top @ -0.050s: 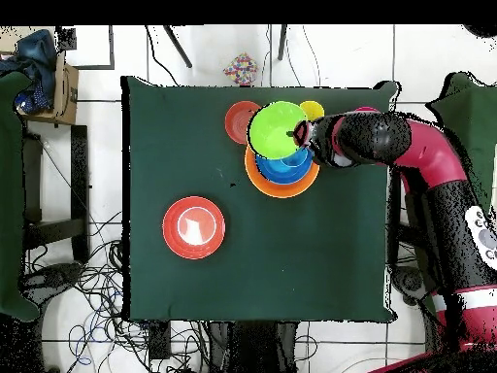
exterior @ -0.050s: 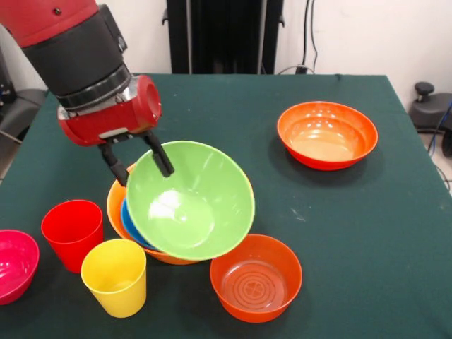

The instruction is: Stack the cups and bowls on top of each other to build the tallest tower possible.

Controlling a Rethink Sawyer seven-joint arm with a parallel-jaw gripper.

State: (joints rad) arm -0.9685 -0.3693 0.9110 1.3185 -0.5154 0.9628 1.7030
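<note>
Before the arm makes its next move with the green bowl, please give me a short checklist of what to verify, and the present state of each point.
1. Grip: the gripper pinches the rim of the lime green bowl, one finger on each side. Ok.
2. Bowl level: it is tilted steeply, its opening facing the front camera. Not ok.
3. Bowl seated in the blue bowl: it leans on it, not nested. Not ok.
4. Base: the pale orange bowl rests flat on the table. Ok.
5. Room nearby: the yellow cup and the red-orange bowl stand close to the tower. Cannot tell if they are touching.
</note>
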